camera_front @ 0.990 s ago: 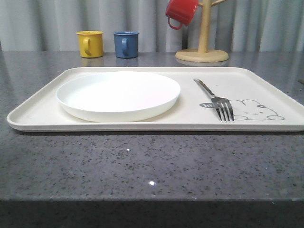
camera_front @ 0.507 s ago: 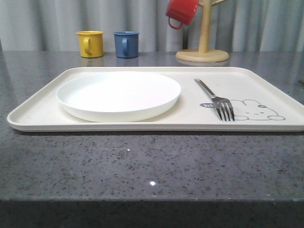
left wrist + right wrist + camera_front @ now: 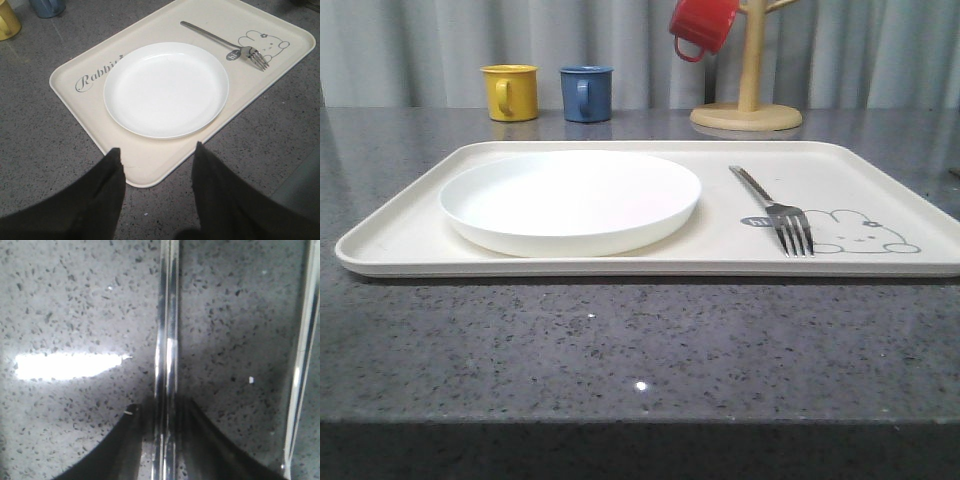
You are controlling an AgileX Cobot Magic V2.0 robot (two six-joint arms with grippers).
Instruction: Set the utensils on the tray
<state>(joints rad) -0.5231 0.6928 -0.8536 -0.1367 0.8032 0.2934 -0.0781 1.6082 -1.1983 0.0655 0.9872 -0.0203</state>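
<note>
The cream tray (image 3: 880, 180) lies across the dark speckled counter, with a silver fork (image 3: 782, 217) on its right part next to the drawn rabbit. The left wrist view also takes in the tray (image 3: 85, 100) and the fork (image 3: 215, 37). My left gripper (image 3: 157, 148) hangs open over the tray's near corner with nothing between its fingers. In the right wrist view a shiny metal utensil handle lies on the counter. My right gripper (image 3: 161, 405) straddles it closely, with a thin strip of counter still visible beside one finger.
A round white plate (image 3: 570, 198) fills the tray's left half. Behind the tray stand a yellow mug (image 3: 510, 92), a blue mug (image 3: 586, 93) and a wooden mug tree (image 3: 748, 100) with a red mug (image 3: 702, 25). Another shiny metal handle (image 3: 302, 355) lies beside the first one.
</note>
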